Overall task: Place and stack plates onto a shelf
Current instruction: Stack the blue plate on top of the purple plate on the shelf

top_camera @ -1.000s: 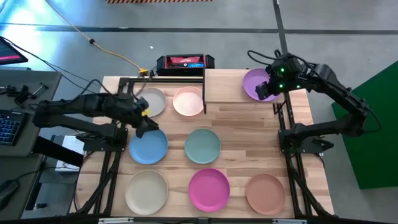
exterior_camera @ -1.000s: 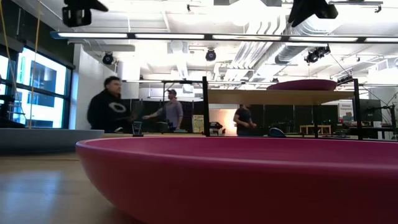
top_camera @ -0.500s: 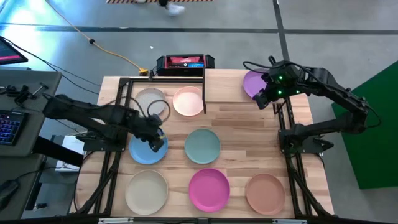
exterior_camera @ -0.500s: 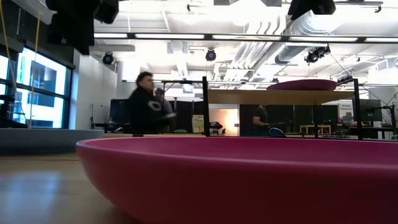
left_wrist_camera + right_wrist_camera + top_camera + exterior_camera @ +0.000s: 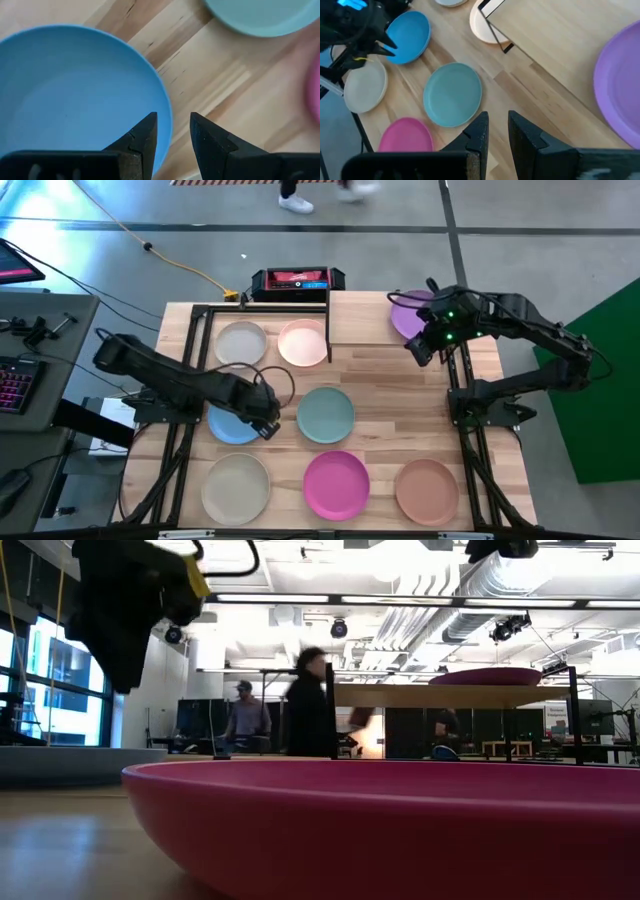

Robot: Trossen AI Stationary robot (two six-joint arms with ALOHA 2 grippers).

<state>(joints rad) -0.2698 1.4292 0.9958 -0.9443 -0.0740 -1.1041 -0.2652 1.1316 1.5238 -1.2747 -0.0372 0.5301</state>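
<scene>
Surface (image 5: 385, 395): we see the whole wooden top only from above; the low view shows just a strip of it.
Shelf (image 5: 360, 320): its board covers part of the pink plate (image 5: 303, 343) from above; in the low view it is a thin edge-on bar.
Left arm: it has swung from the far-left plates to the gap between the blue plate (image 5: 234, 424) and the teal plate (image 5: 326, 415); in the low view it is only a dark blur at the upper left.
Right arm: it reaches over the shelf's right end and has drawn back a little from the purple plate (image 5: 408, 313).
Magenta plate (image 5: 380, 825): it fills the low view's foreground and blocks the plates behind it.
Purple plate: it lies on the shelf, partly under the right arm from above; the right wrist view shows it cut off at the frame edge.
Other plates: grey-white (image 5: 241, 343), cream (image 5: 236, 487) and tan (image 5: 427, 489) lie on the surface, apart from each other.
Left gripper (image 5: 172, 131): narrow jaws straddle the blue plate's rim, one finger over the plate, one outside; we cannot tell whether they touch it.
Right gripper (image 5: 498, 131): narrow jaws, nothing between them, above the bare wooden top.
People: blurred figures beyond the surface in the low view; they have moved since earlier.
</scene>
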